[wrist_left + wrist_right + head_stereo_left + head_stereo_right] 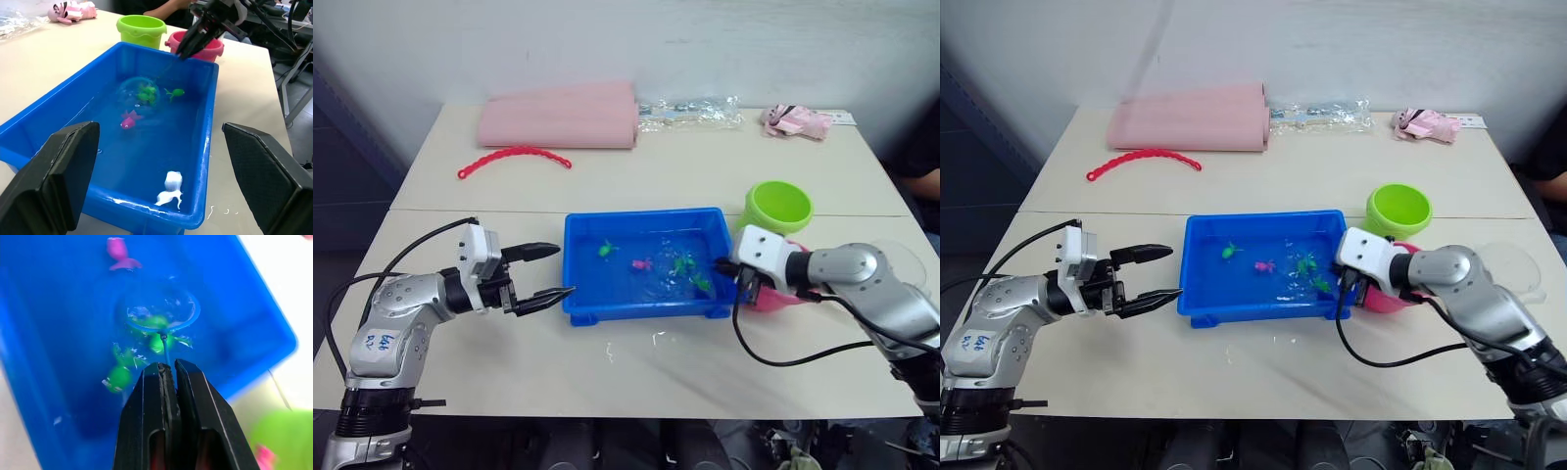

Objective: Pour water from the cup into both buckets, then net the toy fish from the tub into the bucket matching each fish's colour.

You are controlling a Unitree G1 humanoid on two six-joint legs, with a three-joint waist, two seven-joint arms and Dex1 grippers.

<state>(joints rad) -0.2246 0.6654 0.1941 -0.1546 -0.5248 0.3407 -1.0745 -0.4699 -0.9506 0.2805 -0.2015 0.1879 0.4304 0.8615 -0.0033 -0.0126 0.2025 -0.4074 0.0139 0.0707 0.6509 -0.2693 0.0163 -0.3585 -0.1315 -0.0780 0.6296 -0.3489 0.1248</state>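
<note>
Right gripper (167, 369) clamped on net (161, 316) handle, hoop dipped among green fish (119, 377) in blue tub (582, 299), left gripper (553, 270) spread wide beside tub on worktop (705, 367)

Bright, even overhead light; soft faint shadows on pale beige desk (705, 176). White glare specks on water in shallow bright blue plastic tub (582, 294). Right wrist view: lime green bucket (286, 440) blurred, black pincer fingers (195, 421) soft. Head views sharp.

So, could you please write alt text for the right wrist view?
The right gripper holds the net by its thin handle, its hoop dipped in the water of the blue tub around a green fish. A pink fish floats beyond it.
</note>
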